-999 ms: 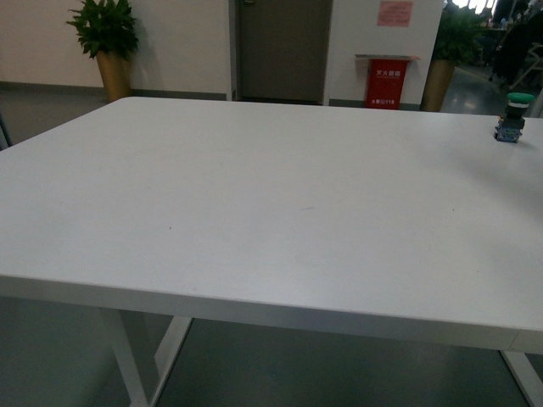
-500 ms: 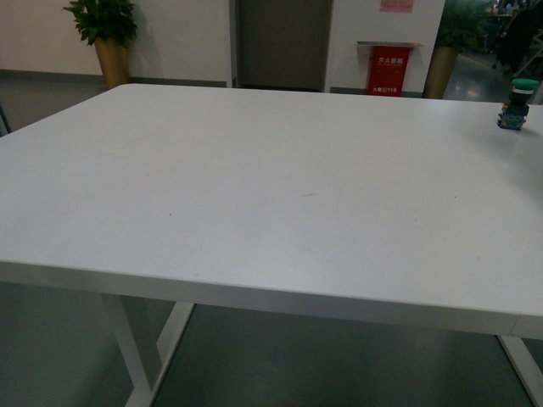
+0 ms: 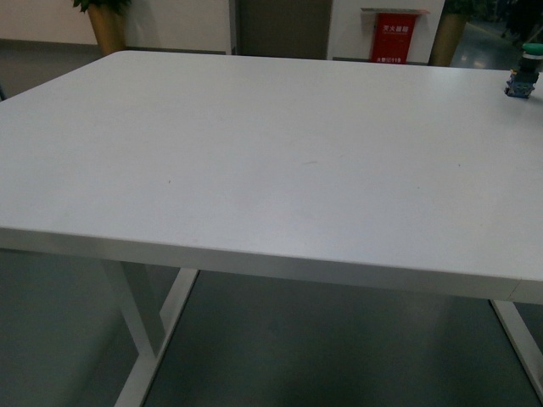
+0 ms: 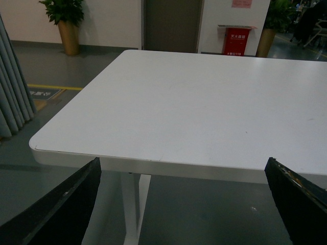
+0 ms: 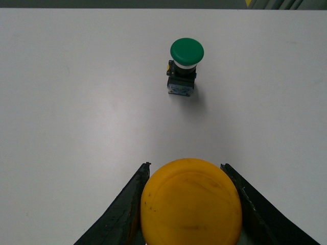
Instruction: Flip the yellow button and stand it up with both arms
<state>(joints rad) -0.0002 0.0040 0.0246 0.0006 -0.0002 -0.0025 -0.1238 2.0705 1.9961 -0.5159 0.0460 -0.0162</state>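
In the right wrist view my right gripper (image 5: pixel 185 171) is shut on the yellow button (image 5: pixel 190 203). Its round yellow-orange cap faces the camera and fills the gap between the dark fingers (image 5: pixel 126 204); its black body is hidden behind the cap. It is held above the white table (image 5: pixel 76 102). In the left wrist view my left gripper (image 4: pixel 183 168) is open and empty, its two dark fingers (image 4: pixel 66 204) wide apart, off the table's near edge (image 4: pixel 153 163). Neither arm nor the yellow button shows in the front view.
A green-capped switch (image 5: pixel 184 69) stands upright on the table beyond the yellow button; it also shows at the far right in the front view (image 3: pixel 524 72). A red box (image 3: pixel 389 38), a door and potted plants stand behind the table.
The front view has tilted down: the table's far edge and the green-capped switch sit higher in the frame. Nothing on the table has moved.
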